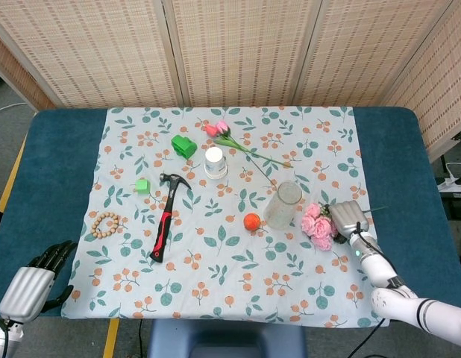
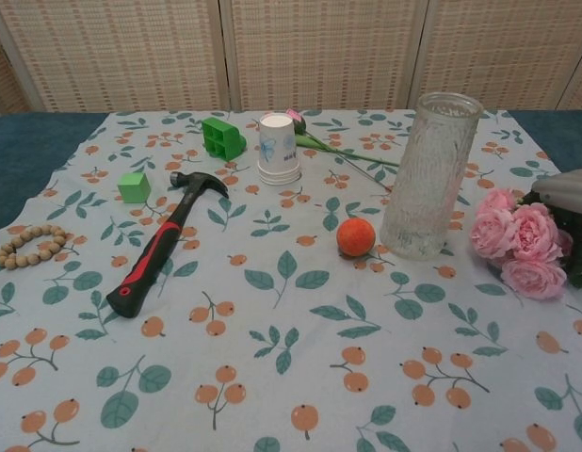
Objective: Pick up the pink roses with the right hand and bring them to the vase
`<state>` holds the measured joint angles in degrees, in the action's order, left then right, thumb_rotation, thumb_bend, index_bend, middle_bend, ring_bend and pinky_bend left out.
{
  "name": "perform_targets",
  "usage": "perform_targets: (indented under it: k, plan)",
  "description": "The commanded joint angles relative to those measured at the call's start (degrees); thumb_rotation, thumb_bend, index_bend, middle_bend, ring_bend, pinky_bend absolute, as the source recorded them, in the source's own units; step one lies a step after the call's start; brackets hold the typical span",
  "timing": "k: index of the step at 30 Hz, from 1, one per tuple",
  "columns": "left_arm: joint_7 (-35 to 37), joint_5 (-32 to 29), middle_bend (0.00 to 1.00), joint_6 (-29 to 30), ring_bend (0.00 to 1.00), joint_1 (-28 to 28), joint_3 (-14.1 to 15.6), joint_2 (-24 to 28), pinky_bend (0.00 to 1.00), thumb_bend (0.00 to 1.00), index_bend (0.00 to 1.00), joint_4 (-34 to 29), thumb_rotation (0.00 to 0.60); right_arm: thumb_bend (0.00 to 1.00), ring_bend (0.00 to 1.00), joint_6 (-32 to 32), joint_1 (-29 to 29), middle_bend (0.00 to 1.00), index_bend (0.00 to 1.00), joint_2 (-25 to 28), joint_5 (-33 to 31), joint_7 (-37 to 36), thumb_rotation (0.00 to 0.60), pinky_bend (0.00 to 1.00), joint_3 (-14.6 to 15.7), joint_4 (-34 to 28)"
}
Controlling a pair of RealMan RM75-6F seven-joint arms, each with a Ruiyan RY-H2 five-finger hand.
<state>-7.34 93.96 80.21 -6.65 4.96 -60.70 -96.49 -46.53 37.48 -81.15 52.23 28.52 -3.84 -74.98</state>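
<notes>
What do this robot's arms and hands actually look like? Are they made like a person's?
Only roughly. The left hand has a ribbed silver-grey metallic back and black fingers. The right hand has the same silver-grey ribbed shell with dark parts beneath. Its forearm is smooth glossy white, with a small green light near the wrist. No sleeves show, but a black cable loops from the right wrist along the forearm.
</notes>
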Motion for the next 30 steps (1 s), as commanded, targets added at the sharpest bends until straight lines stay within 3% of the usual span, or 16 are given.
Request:
perform_targets:
  k: [1, 6, 12, 16, 20, 23, 30]
  plan:
    - [0.09, -0.1, 0.08, -0.02, 0.12, -0.01, -0.07, -0.01, 0.35, 0.33, 0.07, 0.07, 0.6, 0.1, 0.83, -8.73, -3.18, 0.95, 0.84, -1.67, 6.57, -6.63, 0.6, 1.0, -1.64, -0.53]
    - [-0.05, 0.24, 0.08, -0.04, 0.12, -0.04, 0.06, 0.06, 0.35, 0.33, 0.07, -0.11, 0.6, 0.18, 0.83, -19.63, -6.69, 0.95, 0.9, 2.27, 13.7, -10.59, 0.6, 1.0, -3.19, -8.04]
    - [-0.01, 0.53, 0.08, 0.16, 0.12, 0.02, 0.12, 0.16, 0.35, 0.33, 0.07, -0.41, 0.6, 0.19, 0.83, -35.66, -12.21, 0.95, 0.91, 9.95, 20.44, -6.75, 0.6, 1.0, -5.36, -22.83]
    - [-0.18, 0.74, 0.09, 0.05, 0.12, -0.04, 0.21, 0.15, 0.36, 0.33, 0.07, -0.48, 0.6, 0.19, 0.83, -42.46, -14.49, 0.95, 0.91, 12.57, 27.73, -15.09, 0.6, 1.0, -7.29, -31.35]
    - [-0.2, 0.87, 0.08, 0.06, 0.12, -0.04, 0.25, 0.1, 0.35, 0.33, 0.07, -0.46, 0.6, 0.22, 0.83, -36.16, -13.31, 0.95, 0.91, 18.52, 28.27, -29.12, 0.6, 1.0, -8.34, -40.8]
    - [-0.27, 0.67, 0.08, -0.08, 0.12, -0.04, 0.22, 0.04, 0.35, 0.33, 0.07, -0.4, 0.6, 0.24, 0.83, -31.53, -11.26, 0.95, 0.91, 22.63, 24.9, -33.53, 0.6, 1.0, -11.24, -45.32]
    - [-0.29, 0.81, 0.08, -0.09, 0.12, -0.07, 0.24, 0.03, 0.35, 0.33, 0.07, -0.42, 0.6, 0.29, 0.83, -21.48, -5.69, 0.95, 0.92, 26.41, 9.07, -42.31, 0.6, 1.0, -19.54, -53.96]
